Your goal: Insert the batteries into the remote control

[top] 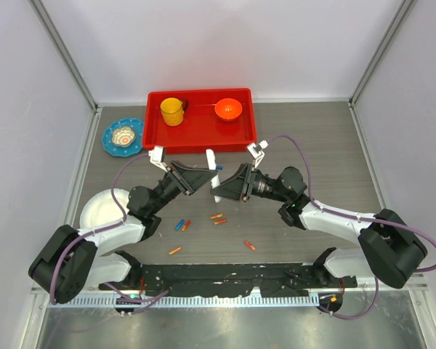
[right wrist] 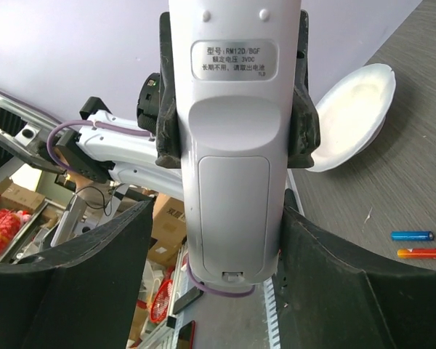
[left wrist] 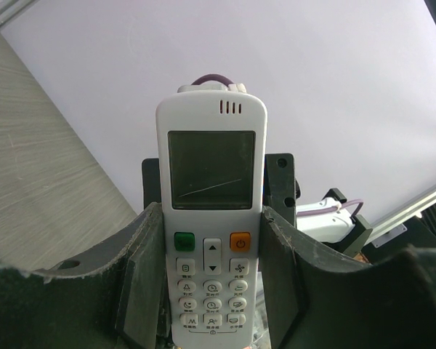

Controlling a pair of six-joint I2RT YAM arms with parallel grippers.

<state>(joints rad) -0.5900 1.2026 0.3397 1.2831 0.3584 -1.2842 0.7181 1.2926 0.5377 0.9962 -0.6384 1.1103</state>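
- Remote control point(right wrist: 232, 182) is in the air above the middle of the surface point(top: 312, 138), just in front of the red tray point(top: 203, 125), with one hand at each side of it
- Its battery cover point(right wrist: 234, 211) sits closed on the back face, below the printed label point(right wrist: 234, 59), so as I judge it the loading has not begun: the cover has to come off, cells go in, and the cover goes back
- Left hand point(left wrist: 211, 240) holds the remote control firmly, its fingers point(left wrist: 142, 291) pressed against both long edges, with the screen and buttons facing its own camera
- Right hand point(right wrist: 216, 218) stands around the cover end, fairly wide; a strip of background shows between one finger and the casing, so it does not look clamped
- Batteries point(top: 218, 218) all lie loose on the surface below, most of them nearer the arm bases: a blue and orange pair, an orange pair, and three singles, one of them blue and near the tray; neither hand carries one
- White plate point(right wrist: 352, 109) lies at the left side of the surface, taking no part
- Hidden or unclear: the cover hides the compartment, so whether any cell is already inside cannot be told
- From above, the two hands cover only part of the remote control
- Whether the right hand's other finger touches the casing is hard to make out
- The batteries' end markings are too small to read
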